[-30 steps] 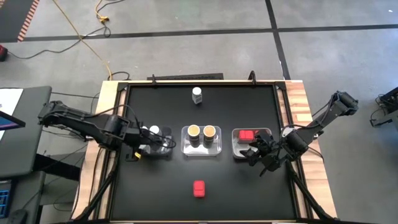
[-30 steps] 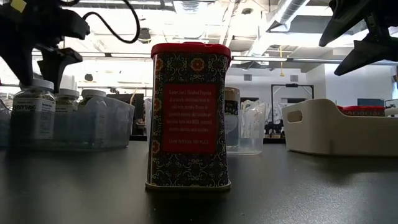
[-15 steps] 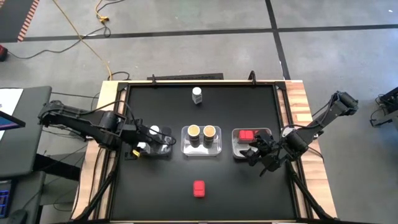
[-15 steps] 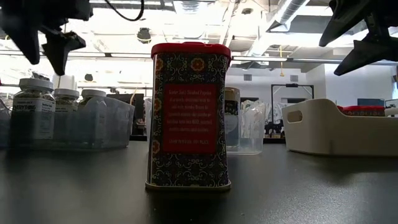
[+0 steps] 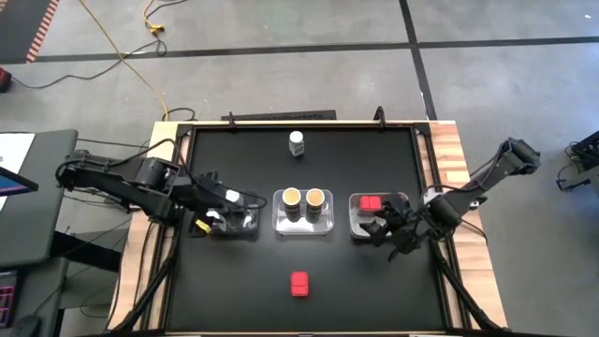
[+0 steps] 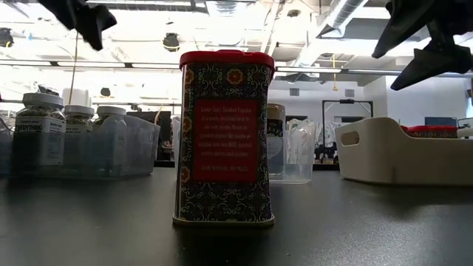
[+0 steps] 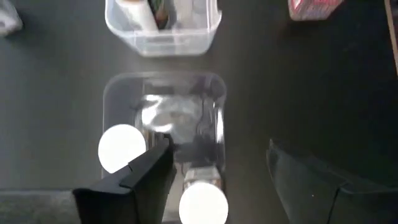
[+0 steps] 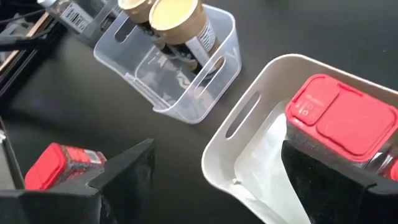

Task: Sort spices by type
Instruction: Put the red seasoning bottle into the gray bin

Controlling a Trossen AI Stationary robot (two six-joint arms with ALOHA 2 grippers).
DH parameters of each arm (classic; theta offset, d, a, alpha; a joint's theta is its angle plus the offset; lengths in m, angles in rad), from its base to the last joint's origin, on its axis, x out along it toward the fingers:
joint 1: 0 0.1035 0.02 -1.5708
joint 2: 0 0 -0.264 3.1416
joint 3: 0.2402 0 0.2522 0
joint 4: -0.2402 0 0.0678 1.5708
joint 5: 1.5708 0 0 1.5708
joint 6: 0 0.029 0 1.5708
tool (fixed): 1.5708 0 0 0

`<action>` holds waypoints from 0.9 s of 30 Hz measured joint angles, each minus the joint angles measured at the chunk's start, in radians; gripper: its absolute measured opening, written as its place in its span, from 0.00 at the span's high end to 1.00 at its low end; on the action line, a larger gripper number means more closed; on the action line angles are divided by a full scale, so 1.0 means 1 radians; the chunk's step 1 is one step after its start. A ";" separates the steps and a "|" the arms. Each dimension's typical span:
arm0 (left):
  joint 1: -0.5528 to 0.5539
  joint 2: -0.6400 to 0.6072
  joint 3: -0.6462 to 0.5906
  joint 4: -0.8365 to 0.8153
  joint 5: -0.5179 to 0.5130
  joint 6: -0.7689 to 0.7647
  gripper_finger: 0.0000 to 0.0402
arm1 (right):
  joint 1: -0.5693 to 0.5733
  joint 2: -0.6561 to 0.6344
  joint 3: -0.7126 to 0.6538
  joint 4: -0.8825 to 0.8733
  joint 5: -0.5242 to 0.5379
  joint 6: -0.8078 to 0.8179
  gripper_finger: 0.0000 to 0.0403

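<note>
Red tin (image 5: pixel 299 283) alone on open front table (image 5: pixel 374 290)

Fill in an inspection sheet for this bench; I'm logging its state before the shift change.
Surface: black table, wooden edges.
Job's things: three white-capped jars in left tray; two tan-topped jars in middle tray; two red tins in white bin; loose red tin and white-capped jar.
Clutter: nothing seen.
Grippers: left gripper open above left tray, empty; right gripper open beside bin, empty.
Cables: yellow cord on floor.
Surroundings: concrete floor, taped lines.
</note>
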 joint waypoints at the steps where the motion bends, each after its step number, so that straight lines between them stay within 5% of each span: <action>1: 0.000 0.000 0.002 0.014 0.000 0.006 0.38 | -0.008 0.000 0.000 0.000 0.000 0.001 0.08; 14: -0.016 0.000 -0.005 0.172 -0.003 -0.013 0.38 | -0.073 0.000 0.022 0.083 -0.001 -0.099 0.08; 19: -0.018 -0.003 -0.105 0.398 -0.003 0.042 0.38 | -0.068 0.000 0.072 0.094 -0.021 -0.211 0.08; 27: -0.027 -0.031 -0.312 0.551 0.026 -0.018 0.38 | -0.071 0.132 0.225 0.048 -0.200 -0.384 0.08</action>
